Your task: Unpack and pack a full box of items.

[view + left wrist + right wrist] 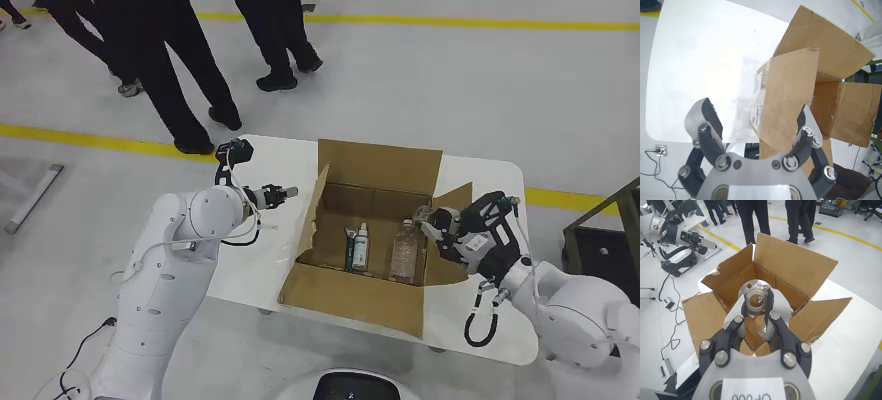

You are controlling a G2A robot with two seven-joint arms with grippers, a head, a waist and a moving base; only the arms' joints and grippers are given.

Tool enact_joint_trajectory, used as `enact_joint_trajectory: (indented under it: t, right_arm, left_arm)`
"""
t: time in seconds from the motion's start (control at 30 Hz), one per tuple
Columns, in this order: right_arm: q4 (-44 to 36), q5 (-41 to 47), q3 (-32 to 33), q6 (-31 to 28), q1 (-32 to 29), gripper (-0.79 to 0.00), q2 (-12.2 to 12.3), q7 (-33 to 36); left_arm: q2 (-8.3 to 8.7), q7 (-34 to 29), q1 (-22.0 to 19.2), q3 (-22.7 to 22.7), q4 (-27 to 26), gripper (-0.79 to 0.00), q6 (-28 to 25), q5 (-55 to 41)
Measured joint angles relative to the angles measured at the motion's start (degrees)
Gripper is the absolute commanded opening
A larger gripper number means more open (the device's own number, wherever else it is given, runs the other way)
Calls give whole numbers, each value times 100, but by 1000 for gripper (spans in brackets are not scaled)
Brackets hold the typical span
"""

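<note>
White table (285, 165) on a grey floor (480, 80). Left gripper (290, 191), jaws spread wide and empty, hovers just beside the open brown cardboard box (345, 295), which holds a small white green-labelled bottle (359, 247) and a clear plastic bottle (405, 252). Right gripper (756, 302), above the box's right side, clamps a round silver metal flange (751, 287).

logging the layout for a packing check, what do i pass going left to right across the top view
left gripper with open jaws → small white bottle in the box → clear bottle → right gripper, jaws shut on a metal flange
</note>
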Motion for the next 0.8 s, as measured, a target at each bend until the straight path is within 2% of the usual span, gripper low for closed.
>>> enact_joint_trajectory:
  t: [0.13, 0.27, 0.5, 0.6, 0.8]
  right_arm:
    - [125, -57, -334, -58, 33, -785, -16, -230]
    - [704, -284, -1244, 135, 437, -785, -94, -526]
    - [2495, -684, -3187, 1136, 1672, -785, -435, -1081]
    - [3236, -460, -3767, 1511, 2189, -785, -618, -1166]
    - [4363, -54, -4473, 2193, 3007, -785, -941, -970]
  left_arm:
    - [0, 0, 0, 0, 0, 0, 0, 0]
    - [0, 0, 0, 0, 0, 0, 0, 0]
    - [0, 0, 0, 0, 0, 0, 0, 0]
    - [0, 0, 0, 0, 0, 0, 0, 0]
    - [0, 0, 0, 0, 0, 0, 0, 0]
